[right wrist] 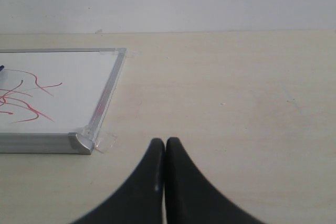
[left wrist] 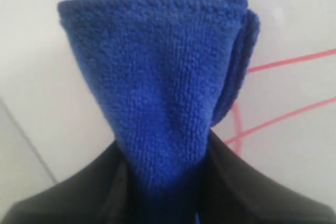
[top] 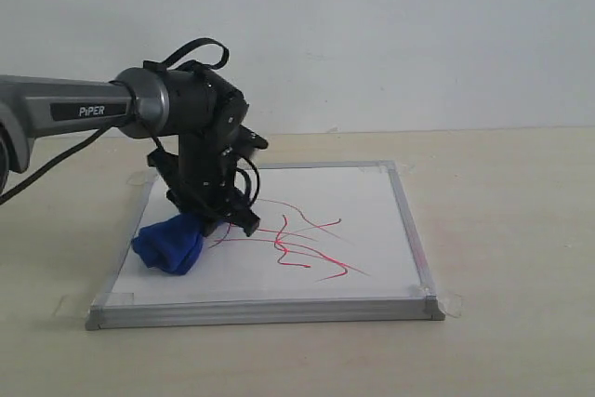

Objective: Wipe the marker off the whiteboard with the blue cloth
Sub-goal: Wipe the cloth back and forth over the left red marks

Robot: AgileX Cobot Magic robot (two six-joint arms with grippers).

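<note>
Exterior view: black left gripper [top: 223, 220] clamps the royal-blue microfibre cloth [top: 170, 246] onto the silver-framed white whiteboard [top: 372, 197], beside its red marker scribbles [top: 307, 248]; right wrist view: gripper [right wrist: 166, 148] pinched shut, empty, off the whiteboard's corner.

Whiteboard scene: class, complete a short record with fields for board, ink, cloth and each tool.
board: whiteboard flat on table, silver frame
ink: marker, red lines, unwiped across the middle
cloth: blue cloth resting on the board, at the lines' edge
left: left tool shut on the cloth
right: right tool shut, empty, over the table off the board
</note>
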